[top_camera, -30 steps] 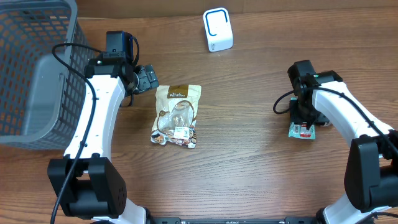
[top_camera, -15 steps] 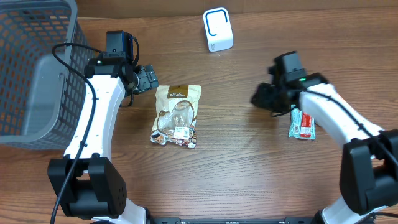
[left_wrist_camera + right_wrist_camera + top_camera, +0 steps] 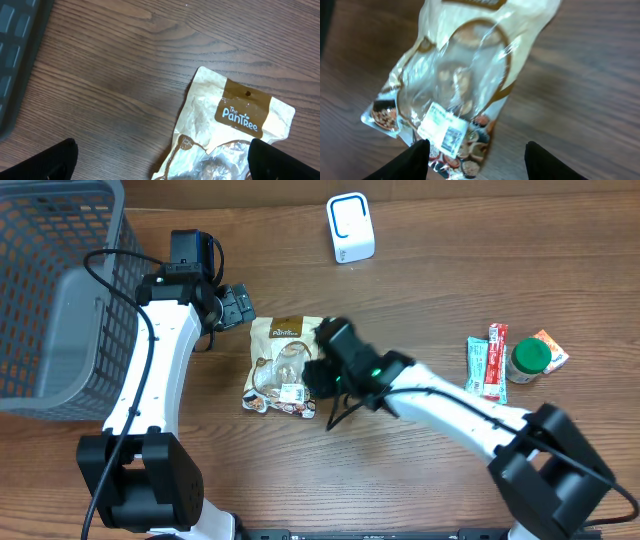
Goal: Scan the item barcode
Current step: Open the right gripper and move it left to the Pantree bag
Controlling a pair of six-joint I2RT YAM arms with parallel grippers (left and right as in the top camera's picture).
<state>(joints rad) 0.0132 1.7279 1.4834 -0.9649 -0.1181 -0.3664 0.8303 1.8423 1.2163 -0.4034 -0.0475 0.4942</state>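
You have the snack bag (image 3: 283,365) lying flat and face up on the table (image 3: 400,470), left of centre, between your two arms. Its long axis runs from the far side of the table toward the near side, tilted a little, with the brown header (image 3: 243,114) at the far end and the clear window below it. The header reads "The Pantree" in white letters. A white barcode sticker (image 3: 445,131) sits on the near end of the bag, facing up; its print is too small to read. Your right gripper (image 3: 312,378) hangs over the bag's right edge, and in the right wrist view its fingers (image 3: 410,160) stand apart with the bag's near end below them and nothing between them, so it holds nothing. Your left gripper (image 3: 240,304) hovers just beyond the bag's far left corner, spread as wide as it goes, its fingers (image 3: 45,160) at the two lower corners of the left wrist view, gripping nothing. The white scanner (image 3: 350,227) stands upright at the far edge, well apart from the bag, with bare wood between them. A grey mesh basket (image 3: 60,290) fills the far left corner beside your left arm. Far to the right lie two thin sachets (image 3: 487,360) side by side, a green-lidded jar (image 3: 530,358) just beside them, and an orange packet (image 3: 553,345) touching the jar.
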